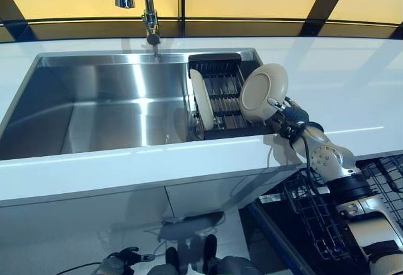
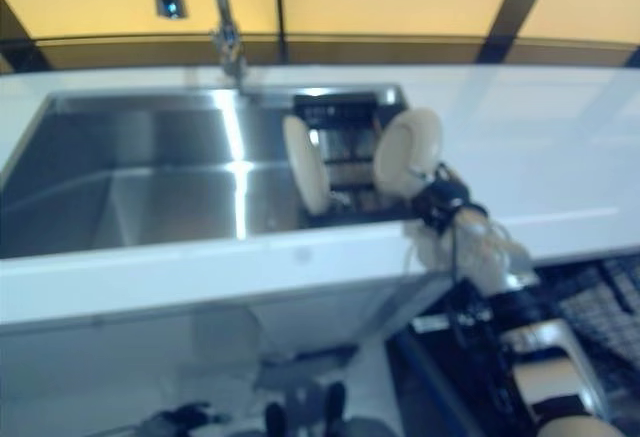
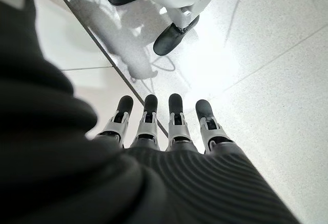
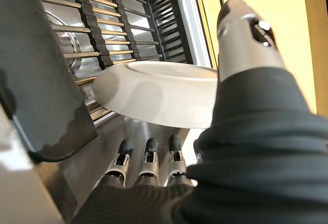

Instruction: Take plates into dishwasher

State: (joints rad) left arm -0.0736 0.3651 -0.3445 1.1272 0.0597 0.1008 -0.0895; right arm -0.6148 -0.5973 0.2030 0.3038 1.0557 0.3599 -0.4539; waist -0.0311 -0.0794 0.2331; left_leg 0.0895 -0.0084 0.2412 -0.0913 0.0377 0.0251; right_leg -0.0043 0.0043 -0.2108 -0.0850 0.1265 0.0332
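My right hand (image 1: pixel 291 116) is open at a beige plate (image 1: pixel 263 92), with its rim between thumb (image 4: pixel 245 34) and fingers (image 4: pixel 148 158). The plate (image 4: pixel 154 92) is tilted on edge over the right end of the black drying rack (image 1: pixel 221 86) in the sink. A second pale plate (image 1: pixel 201 100) stands upright in the rack's left part. The dark wire dishwasher basket (image 1: pixel 310 215) is pulled out low on the right, below the counter. My left hand (image 3: pixel 169 126) hangs low by the floor, fingers straight and empty.
The steel sink (image 1: pixel 107 114) lies left of the rack, with a faucet (image 1: pixel 149 17) behind it. The white countertop (image 1: pixel 352 92) runs around the sink, its front edge between the rack and the dishwasher basket.
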